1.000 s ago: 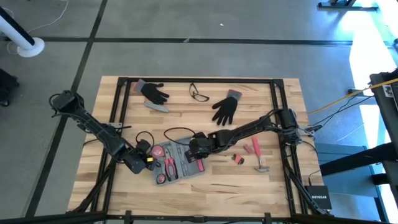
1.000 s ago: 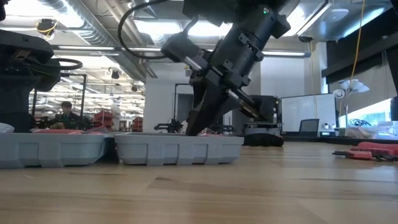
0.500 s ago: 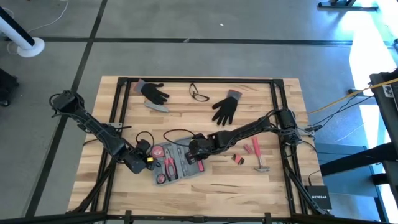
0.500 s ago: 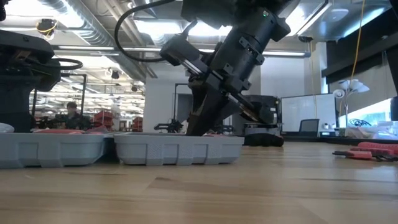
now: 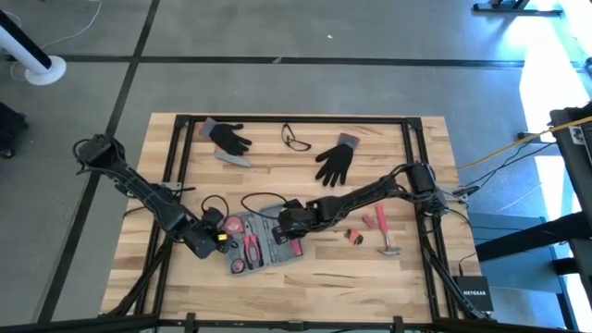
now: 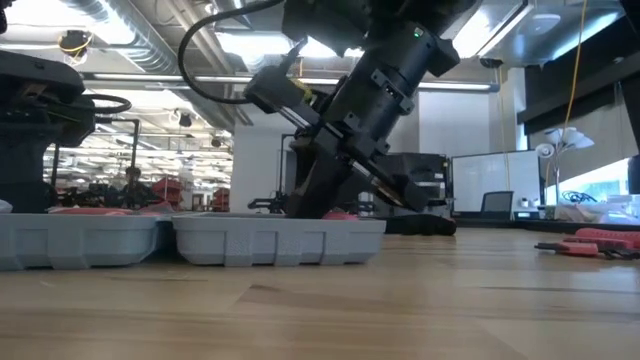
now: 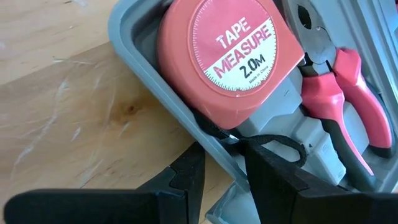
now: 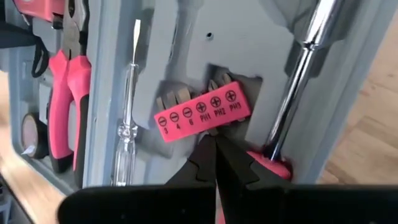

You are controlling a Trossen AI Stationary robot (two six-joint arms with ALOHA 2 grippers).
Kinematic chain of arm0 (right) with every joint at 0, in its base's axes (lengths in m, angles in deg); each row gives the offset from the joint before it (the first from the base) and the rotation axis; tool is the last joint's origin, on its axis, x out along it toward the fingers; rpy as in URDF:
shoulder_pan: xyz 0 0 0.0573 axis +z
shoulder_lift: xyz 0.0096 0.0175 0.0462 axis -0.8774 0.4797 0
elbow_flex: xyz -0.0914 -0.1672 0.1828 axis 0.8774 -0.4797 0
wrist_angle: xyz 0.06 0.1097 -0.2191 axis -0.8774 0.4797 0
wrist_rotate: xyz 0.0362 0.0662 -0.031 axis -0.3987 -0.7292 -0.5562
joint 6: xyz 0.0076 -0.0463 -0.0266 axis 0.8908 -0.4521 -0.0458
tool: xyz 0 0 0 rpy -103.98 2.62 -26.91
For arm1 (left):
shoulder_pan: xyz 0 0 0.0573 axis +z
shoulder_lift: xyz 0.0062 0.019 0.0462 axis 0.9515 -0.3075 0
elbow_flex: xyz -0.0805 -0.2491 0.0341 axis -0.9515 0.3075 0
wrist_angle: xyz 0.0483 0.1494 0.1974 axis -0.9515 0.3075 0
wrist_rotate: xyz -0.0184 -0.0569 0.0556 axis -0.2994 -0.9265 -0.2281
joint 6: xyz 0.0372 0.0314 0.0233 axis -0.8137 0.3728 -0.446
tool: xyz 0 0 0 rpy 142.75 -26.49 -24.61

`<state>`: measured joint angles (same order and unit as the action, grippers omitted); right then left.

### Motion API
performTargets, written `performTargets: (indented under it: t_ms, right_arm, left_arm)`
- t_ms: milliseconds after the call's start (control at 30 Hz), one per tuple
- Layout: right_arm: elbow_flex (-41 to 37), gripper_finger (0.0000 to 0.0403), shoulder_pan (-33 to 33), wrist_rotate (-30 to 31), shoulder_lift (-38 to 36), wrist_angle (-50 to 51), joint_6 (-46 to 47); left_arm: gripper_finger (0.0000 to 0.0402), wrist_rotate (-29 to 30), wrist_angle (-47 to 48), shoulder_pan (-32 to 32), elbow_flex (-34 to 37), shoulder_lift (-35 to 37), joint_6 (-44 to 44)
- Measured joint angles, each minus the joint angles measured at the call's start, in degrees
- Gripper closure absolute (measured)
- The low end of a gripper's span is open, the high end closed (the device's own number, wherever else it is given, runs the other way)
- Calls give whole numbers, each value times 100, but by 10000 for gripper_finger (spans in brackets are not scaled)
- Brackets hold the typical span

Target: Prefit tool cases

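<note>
The blue-grey tool case (image 5: 264,245) lies open and flat on the wooden table, near its front middle. In its recesses sit a red tape measure (image 7: 227,56), pink pliers (image 7: 348,106), a screwdriver (image 8: 298,74) and a pink bit holder (image 8: 202,115). My left gripper (image 5: 220,237) is at the case's left end, part open over its wall. My right gripper (image 5: 287,231) is shut, slanting down into the case's right half, with its tips at the bit holder. My left gripper straddles the case's side wall (image 7: 211,140) beside the tape measure, one finger (image 7: 186,177) outside and the other (image 7: 267,171) inside. It comes slanting down from the table's left. The case stays flat on the table. My right gripper's shut fingertips (image 8: 214,149) meet the lower edge of the bit holder (image 8: 211,127). They slant down from the table's right. The holder lies tilted in its recess.
Two black gloves (image 5: 231,137) (image 5: 335,162) and a pair of glasses (image 5: 296,139) lie at the table's far side. A hammer (image 5: 384,231) and a small red piece (image 5: 355,237) lie right of the case, and a slim grey bar (image 5: 236,159) lies by the left glove.
My right gripper, still shut, has sunk a little into the case and gone slightly toward the table's left. The case has slid a small way with it across the table.
</note>
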<state>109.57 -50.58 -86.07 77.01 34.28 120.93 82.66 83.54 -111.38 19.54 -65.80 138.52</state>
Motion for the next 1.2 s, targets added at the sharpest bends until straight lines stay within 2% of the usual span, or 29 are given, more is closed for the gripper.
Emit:
performTargets:
  t_ms: [333,500,700,900,1067,1200]
  right_arm:
    - [91,403,-232,93,-32,195,-228]
    - [94,403,-207,-25,-300,509,-327]
    - [101,403,-261,200,-689,756,-675]
    - [100,403,-296,117,-743,1194,-878]
    - [100,399,-331,-309,-761,1198,-1033]
    - [132,374,-340,-591,-761,1023,-1408]
  left_arm:
    - [295,55,34,2,0,0,53]
    - [295,50,54,2,0,0,-90]
    - [295,102,89,2,-3,0,-171]
    - [295,158,98,2,-2,0,-150]
    - [295,186,107,2,-2,0,-146]
    - [295,268,152,4,-2,0,-81]
